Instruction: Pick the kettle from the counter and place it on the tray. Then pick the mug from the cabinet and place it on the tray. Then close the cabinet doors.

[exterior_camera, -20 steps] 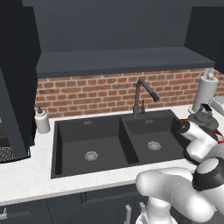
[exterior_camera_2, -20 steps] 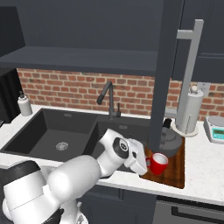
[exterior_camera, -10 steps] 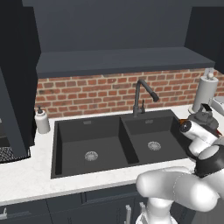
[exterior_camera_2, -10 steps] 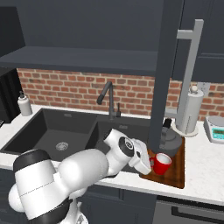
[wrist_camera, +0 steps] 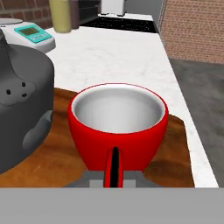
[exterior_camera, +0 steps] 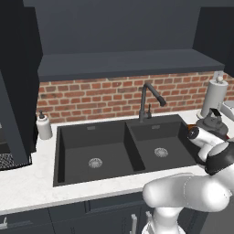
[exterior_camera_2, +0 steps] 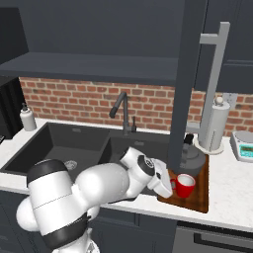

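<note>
Gripper is closed on the mug handle — mug low over the tray, beside the kettle. Better lower it flat, then release.

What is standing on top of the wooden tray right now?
On the tray stands the kettle; the red mug is still held just over the tray. The open cabinet door covers part of the kettle.

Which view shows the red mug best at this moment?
The hand view: the mug is close up, upright over the tray, handle toward the camera, beside the kettle. The right base view shows it small at the end effector.
</note>
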### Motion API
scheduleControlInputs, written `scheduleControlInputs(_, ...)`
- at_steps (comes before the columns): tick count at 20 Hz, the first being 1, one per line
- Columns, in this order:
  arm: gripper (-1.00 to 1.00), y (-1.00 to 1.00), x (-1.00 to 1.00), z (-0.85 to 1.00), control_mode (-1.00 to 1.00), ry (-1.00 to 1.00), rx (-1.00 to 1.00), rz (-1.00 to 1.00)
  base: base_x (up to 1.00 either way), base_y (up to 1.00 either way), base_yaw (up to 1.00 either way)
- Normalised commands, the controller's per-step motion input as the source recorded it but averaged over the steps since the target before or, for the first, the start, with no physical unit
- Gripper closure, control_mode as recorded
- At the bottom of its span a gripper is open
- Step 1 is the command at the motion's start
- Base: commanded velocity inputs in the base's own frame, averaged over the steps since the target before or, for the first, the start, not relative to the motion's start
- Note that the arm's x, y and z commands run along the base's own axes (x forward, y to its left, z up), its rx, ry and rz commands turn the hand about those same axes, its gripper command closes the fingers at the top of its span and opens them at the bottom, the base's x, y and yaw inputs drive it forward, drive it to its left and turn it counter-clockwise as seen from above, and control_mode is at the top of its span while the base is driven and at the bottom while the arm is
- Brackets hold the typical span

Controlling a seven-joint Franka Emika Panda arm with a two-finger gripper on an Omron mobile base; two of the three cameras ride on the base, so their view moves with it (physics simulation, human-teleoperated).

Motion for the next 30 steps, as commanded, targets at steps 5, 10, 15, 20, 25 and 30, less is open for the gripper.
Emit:
scheduleControlInputs(5, 1.0, -0.11, 0.01, -0.05, -1.0, 0.0, 0.0, 0.0, 0.0, 0.0, 0.0)
scheduleControlInputs(10, 1.0, -0.12, 0.0, 0.0, -1.0, 0.0, 0.0, 0.0, 0.0, 0.0, 0.0)
scheduleControlInputs(15, -1.0, -0.09, 0.0, 0.0, -1.0, 0.0, 0.0, 0.0, 0.0, 0.0, 0.0)
scheduleControlInputs(20, -1.0, -0.05, 0.0, 0.0, -1.0, 0.0, 0.0, 0.0, 0.0, 0.0, 0.0)
scheduleControlInputs(25, -1.0, -0.01, 0.0, 0.0, -1.0, 0.0, 0.0, 0.0, 0.0, 0.0, 0.0)
scheduleControlInputs(30, -1.0, 0.0, -0.06, 0.0, -1.0, 0.0, 0.0, 0.0, 0.0, 0.0, 0.0)
